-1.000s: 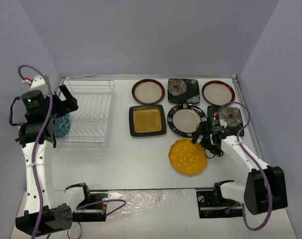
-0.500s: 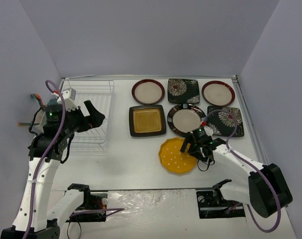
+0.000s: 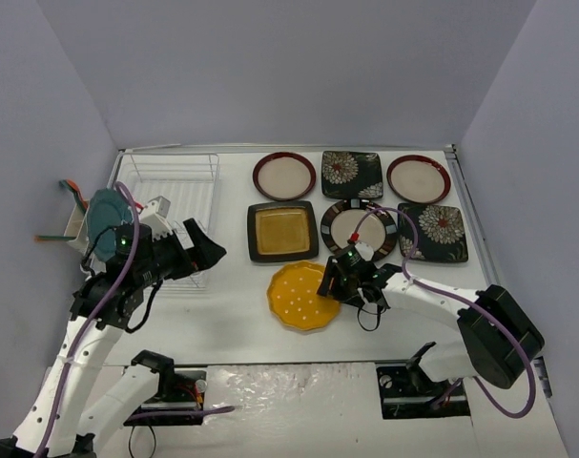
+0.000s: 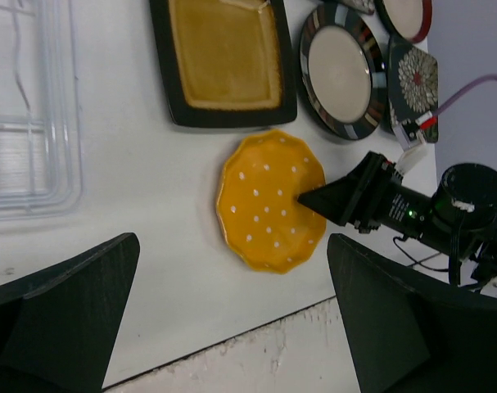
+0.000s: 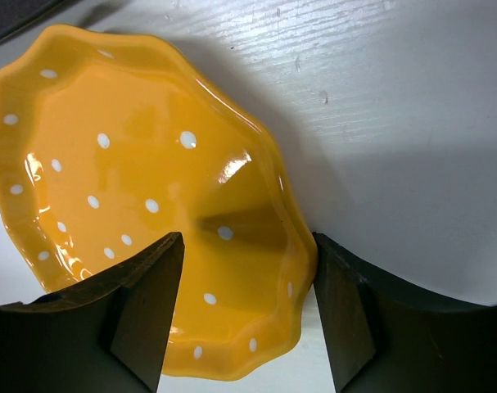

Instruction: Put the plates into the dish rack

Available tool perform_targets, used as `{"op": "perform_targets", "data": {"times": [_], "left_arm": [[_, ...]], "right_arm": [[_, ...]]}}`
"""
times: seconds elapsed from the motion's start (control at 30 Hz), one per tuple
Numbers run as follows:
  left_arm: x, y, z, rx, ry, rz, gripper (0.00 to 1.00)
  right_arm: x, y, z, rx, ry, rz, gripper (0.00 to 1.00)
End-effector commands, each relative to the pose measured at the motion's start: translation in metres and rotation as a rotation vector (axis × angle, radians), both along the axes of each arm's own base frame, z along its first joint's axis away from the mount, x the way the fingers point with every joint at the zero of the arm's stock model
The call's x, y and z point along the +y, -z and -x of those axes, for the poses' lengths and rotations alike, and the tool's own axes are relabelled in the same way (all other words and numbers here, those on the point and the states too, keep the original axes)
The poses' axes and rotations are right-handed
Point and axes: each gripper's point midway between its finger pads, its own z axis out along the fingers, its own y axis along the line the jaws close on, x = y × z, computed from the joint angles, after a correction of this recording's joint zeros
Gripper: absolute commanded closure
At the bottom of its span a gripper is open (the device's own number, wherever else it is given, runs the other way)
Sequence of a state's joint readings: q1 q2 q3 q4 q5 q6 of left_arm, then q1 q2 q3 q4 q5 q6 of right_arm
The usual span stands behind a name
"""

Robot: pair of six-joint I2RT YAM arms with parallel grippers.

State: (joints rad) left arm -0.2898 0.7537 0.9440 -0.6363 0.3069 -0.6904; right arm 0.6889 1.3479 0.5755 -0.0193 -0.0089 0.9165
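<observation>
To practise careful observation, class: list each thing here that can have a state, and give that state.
Left pincer: open, empty.
Right pincer: straddling yellow dotted plate's rim; grip unclear.
Yellow dotted plate: on table, unracked.
Teal plate: leaning at dish rack's left end.
Dish rack: visible slots empty.
Six other plates: flat on table.

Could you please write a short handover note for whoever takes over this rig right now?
Left gripper: open, empty, beside the dish rack.
Right gripper: open, jaws straddling the rim of the yellow dotted plate, which lies on the table.
Done: teal plate stands upright at the rack's left edge.
Left: the yellow plate and six more plates lying flat behind it.
</observation>
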Motion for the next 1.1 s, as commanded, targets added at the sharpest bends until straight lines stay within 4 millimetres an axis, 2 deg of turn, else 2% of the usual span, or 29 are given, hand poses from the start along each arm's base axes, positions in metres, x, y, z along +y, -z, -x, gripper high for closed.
{"op": "perform_targets", "data": {"times": [0.0, 0.23, 0.33, 0.5, 0.57, 0.8, 1.07], "left_arm": [[-0.024, -0.012, -0.004, -0.032, -0.007, 0.086, 0.03], [-0.068, 0.017, -0.002, 0.015, 0.013, 0.032, 0.03], [-0.088, 0.036, 0.003, 0.067, 0.027, -0.006, 0.03], [-0.102, 0.071, 0.012, 0.151, 0.008, -0.051, 0.03], [-0.104, 0.084, 0.014, 0.183, -0.006, -0.061, 0.03], [-0.099, 0.124, 0.026, 0.291, -0.079, -0.077, 0.03], [-0.096, 0.156, 0.034, 0.372, -0.143, -0.034, 0.03]], "right_arm": [[-0.011, 0.024, 0.017, 0.062, -0.009, 0.053, 0.47], [-0.031, 0.039, 0.03, 0.07, 0.009, 0.108, 0.62], [-0.034, 0.039, 0.032, 0.069, 0.01, 0.108, 0.73], [-0.03, 0.036, 0.034, 0.072, 0.018, 0.073, 0.95], [-0.028, 0.032, 0.033, 0.071, 0.027, 0.056, 1.0], [-0.008, 0.002, 0.029, 0.092, 0.058, -0.117, 1.0], [0.002, -0.042, 0.008, 0.09, 0.123, -0.324, 1.0]]}}
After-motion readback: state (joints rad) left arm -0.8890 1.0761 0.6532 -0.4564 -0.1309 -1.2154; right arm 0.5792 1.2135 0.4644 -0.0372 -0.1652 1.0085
